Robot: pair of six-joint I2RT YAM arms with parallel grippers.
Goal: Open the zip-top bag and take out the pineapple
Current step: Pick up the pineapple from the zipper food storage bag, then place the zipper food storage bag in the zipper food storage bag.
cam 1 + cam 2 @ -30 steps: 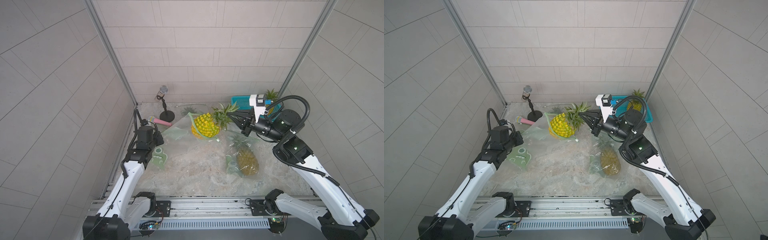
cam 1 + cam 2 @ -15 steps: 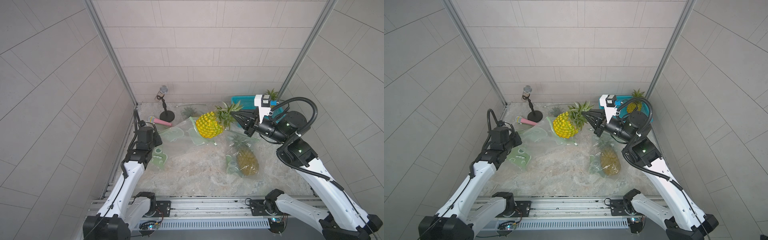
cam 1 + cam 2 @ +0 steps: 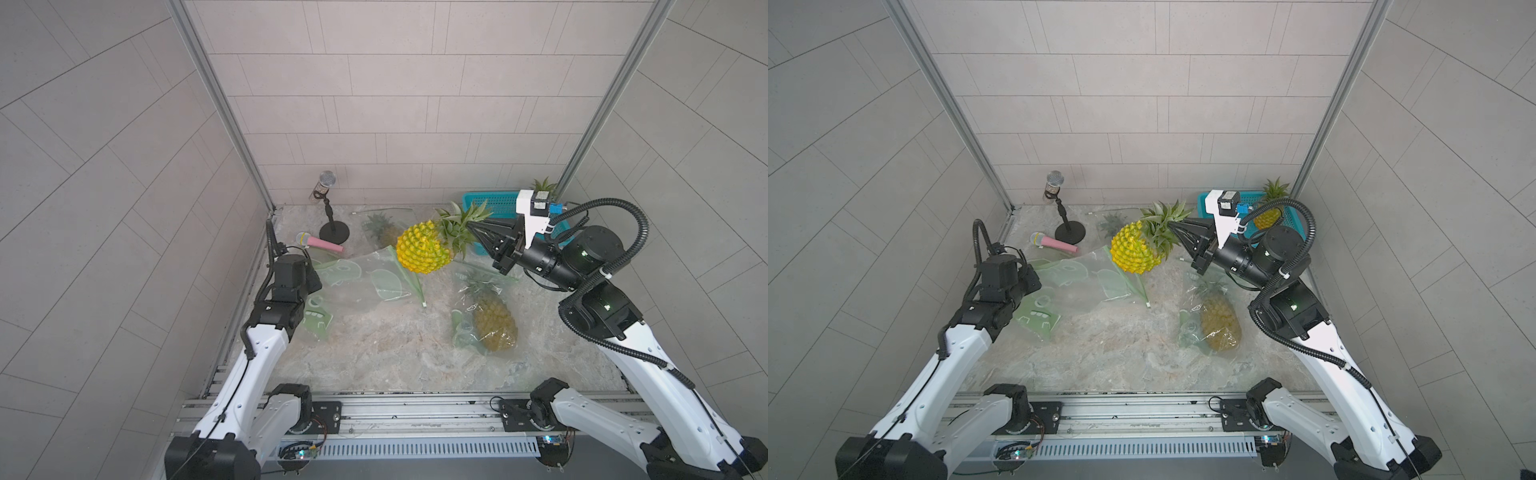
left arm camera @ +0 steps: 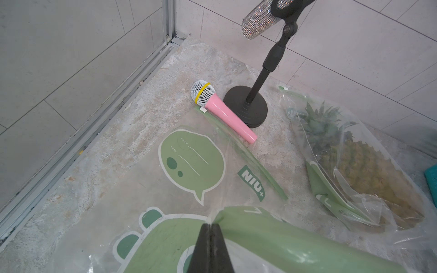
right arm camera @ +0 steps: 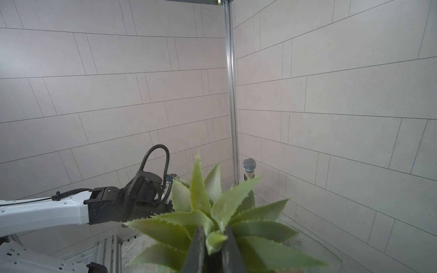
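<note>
Pineapple (image 3: 423, 247) looks out: right fingers (image 5: 196, 250) clamp its crown, left fingers (image 4: 204, 248) pinch the bag (image 3: 361, 282). Next, lower it onto the surface (image 3: 395, 353).

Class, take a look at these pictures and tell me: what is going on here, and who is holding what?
The right gripper is shut on the leafy crown of the yellow pineapple and holds it in the air, apparently clear of the zip-top bag. The left gripper pinches the green edge of that bag, which lies slack on the table. Another bagged pineapple lies apart from both grippers.
</note>
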